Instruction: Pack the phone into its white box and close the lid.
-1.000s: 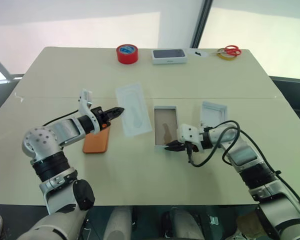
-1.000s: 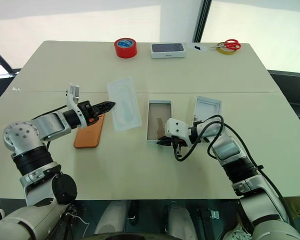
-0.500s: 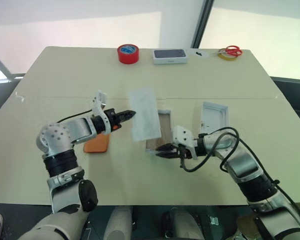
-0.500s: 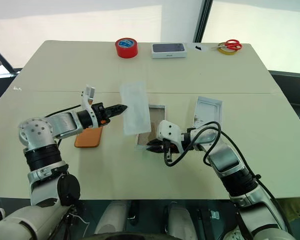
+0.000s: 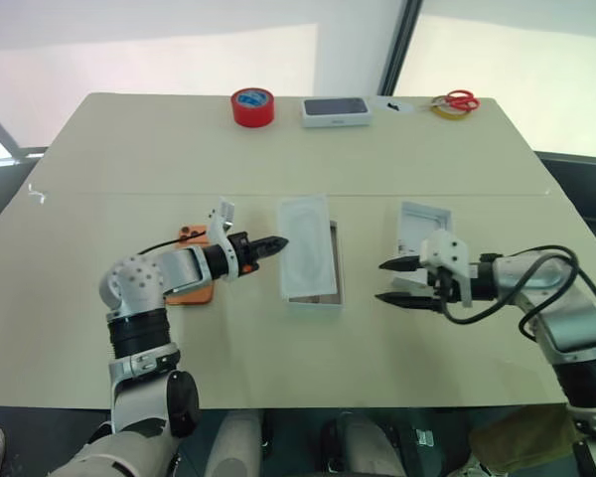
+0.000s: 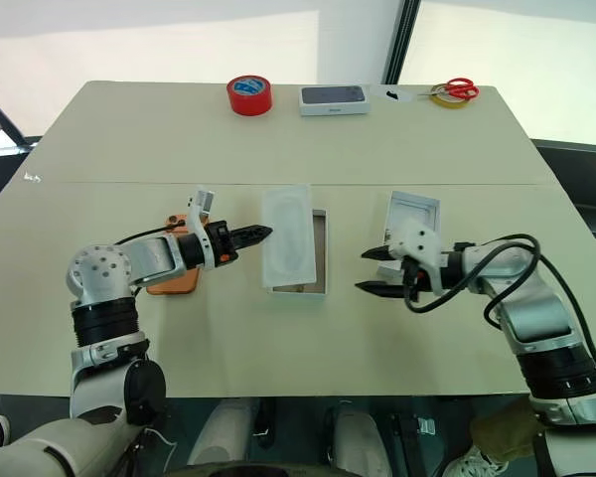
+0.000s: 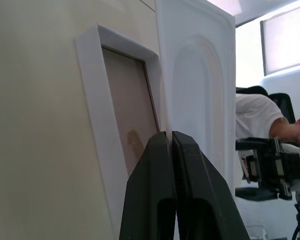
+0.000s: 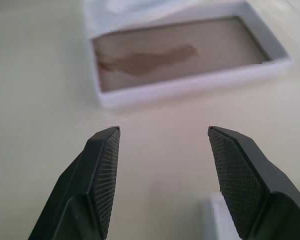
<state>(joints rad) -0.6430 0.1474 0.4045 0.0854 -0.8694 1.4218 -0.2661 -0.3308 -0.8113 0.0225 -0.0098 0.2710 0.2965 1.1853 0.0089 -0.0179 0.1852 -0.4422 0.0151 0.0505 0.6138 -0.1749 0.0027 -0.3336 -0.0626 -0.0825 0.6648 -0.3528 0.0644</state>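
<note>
My left gripper (image 5: 278,242) is shut on the edge of a flat white insert (image 5: 308,248) and holds it over the left part of the white box (image 5: 334,270). In the left wrist view the insert (image 7: 200,85) tilts above the box's tan floor (image 7: 127,105). The orange phone (image 6: 175,283) lies on the table behind my left forearm, mostly hidden. To the right of the box lies the lid (image 5: 424,227), inside up. Between box and lid, my right gripper (image 5: 380,281) stands open and empty, and its wrist view looks at the box (image 8: 190,82).
Along the table's far edge stand a red tape roll (image 5: 251,104), a white box with a dark phone picture (image 5: 335,110), red scissors (image 5: 461,100) and a yellow tape ring (image 5: 445,110). A person in a white shirt (image 7: 257,115) sits beside my right arm.
My left gripper has carried the insert rightward until it covers part of the box. My right gripper has let go of the box's near end, opened, and drawn back to the right.
</note>
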